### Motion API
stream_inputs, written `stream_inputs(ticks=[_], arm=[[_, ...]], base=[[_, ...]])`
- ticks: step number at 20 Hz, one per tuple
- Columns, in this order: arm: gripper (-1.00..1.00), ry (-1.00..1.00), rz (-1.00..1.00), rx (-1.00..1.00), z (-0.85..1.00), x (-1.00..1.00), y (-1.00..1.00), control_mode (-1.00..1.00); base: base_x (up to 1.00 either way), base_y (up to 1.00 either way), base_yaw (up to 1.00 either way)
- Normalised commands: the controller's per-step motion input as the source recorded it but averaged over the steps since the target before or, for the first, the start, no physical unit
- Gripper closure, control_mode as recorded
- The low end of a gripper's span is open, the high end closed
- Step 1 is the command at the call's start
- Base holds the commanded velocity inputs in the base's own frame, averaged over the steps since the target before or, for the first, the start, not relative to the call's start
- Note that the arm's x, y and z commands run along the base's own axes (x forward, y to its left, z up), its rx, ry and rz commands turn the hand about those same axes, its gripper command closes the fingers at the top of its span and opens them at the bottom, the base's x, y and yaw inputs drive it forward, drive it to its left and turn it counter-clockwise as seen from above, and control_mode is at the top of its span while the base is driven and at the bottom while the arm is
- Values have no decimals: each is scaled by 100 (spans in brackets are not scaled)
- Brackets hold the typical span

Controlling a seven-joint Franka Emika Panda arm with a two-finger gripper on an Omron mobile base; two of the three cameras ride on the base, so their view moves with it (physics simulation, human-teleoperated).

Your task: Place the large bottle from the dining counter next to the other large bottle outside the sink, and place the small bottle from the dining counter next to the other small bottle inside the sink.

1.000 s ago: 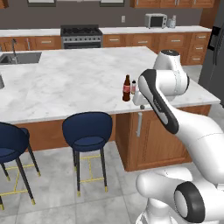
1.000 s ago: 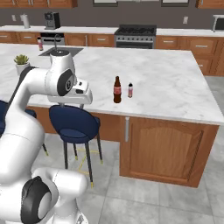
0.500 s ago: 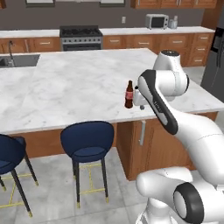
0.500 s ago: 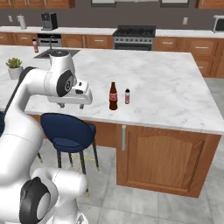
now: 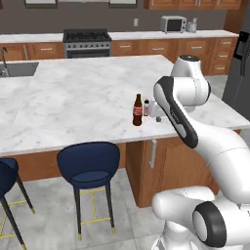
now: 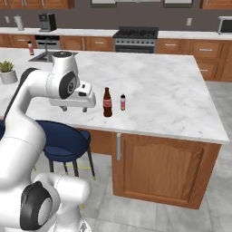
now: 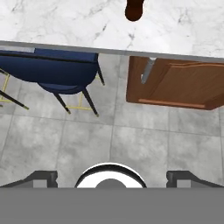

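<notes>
The large bottle [image 5: 137, 110], dark brown with a red label, stands near the front edge of the white marble dining counter [image 5: 73, 105]. The small bottle [image 5: 146, 108] stands just to its right. In the right base view the large bottle [image 6: 107, 103] and the small bottle [image 6: 123, 102] sit right of my gripper [image 6: 74, 109], which hangs open at the counter's edge and points down. The hand view has the brown bottle [image 7: 133, 9] at the top and my gripper [image 7: 111, 177] open with nothing in it. The sink [image 6: 45, 55] lies far left, with the other large bottle [image 6: 30, 47] beside it.
Dark blue stools [image 5: 90, 163] stand under the counter's front edge, left of a wooden cabinet door [image 6: 156, 170]. A potted plant [image 6: 7, 72] sits on the counter's left end. A stove [image 5: 85, 36] and wall counters line the back; a dark fridge [image 5: 241, 63] stands right.
The whole picture has shifted: the base has driven, and the counter edge and both bottles now sit closer to the arm. The jaws stay wide apart.
</notes>
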Motion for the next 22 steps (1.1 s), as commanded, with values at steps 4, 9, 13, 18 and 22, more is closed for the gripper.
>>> stream_inputs(ticks=[4, 9, 13, 18, 22], arm=[[-100, 0, 0, 0, 0, 0, 0, 100], [-100, 0, 0, 0, 0, 0, 0, 100], [-100, 0, 0, 0, 0, 0, 0, 100], [-100, 0, 0, 0, 0, 0, 0, 100], [-100, 0, 0, 0, 0, 0, 0, 100]], base=[[29, -31, 0], [42, -26, 0], [50, -23, 0], [46, -22, 0], [39, -21, 0]])
